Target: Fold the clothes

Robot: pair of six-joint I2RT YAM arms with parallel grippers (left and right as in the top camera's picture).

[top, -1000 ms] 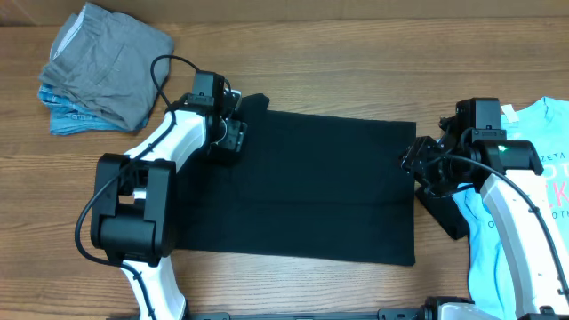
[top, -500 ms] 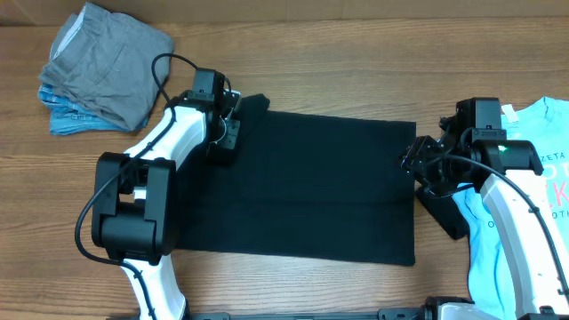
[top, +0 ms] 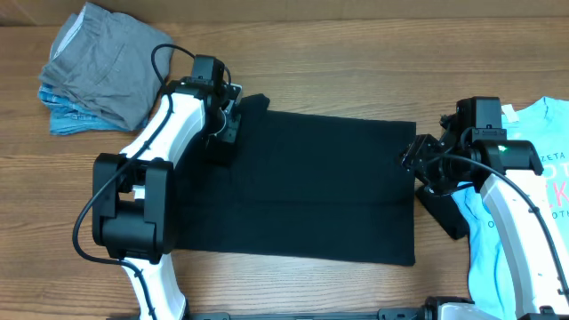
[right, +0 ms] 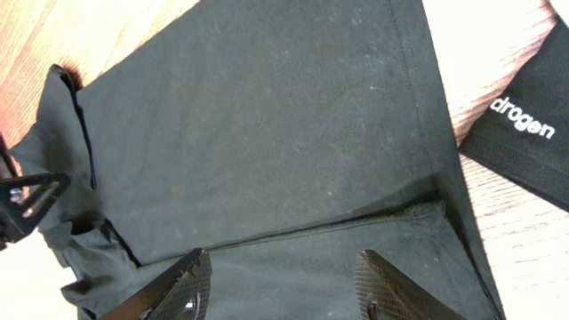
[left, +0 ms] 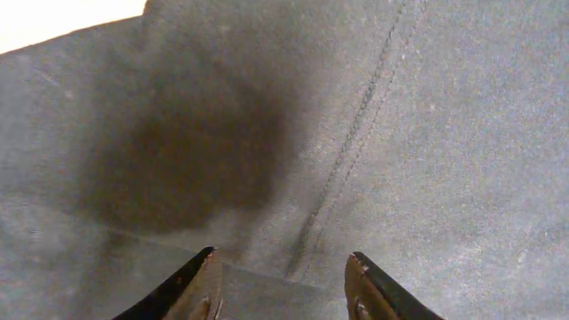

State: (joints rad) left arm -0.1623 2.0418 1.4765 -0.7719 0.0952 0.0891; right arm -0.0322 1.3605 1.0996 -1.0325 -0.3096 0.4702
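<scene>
Though left gripper [left: 283,256] and right gripper [right: 283,254] gape, the right arm [top: 516,204] partly covers the black T-shirt [top: 311,187].

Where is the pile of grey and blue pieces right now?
In the overhead view, the grey and blue pile lies at the far-left corner of the table, beyond the left gripper and apart from the black T-shirt.

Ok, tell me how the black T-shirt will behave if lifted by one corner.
Probably floppy: the black T-shirt lies flat and thin on the table, so a lifted corner would likely drape. Its bunched sleeve suggests it creases easily. It looks light.
</scene>
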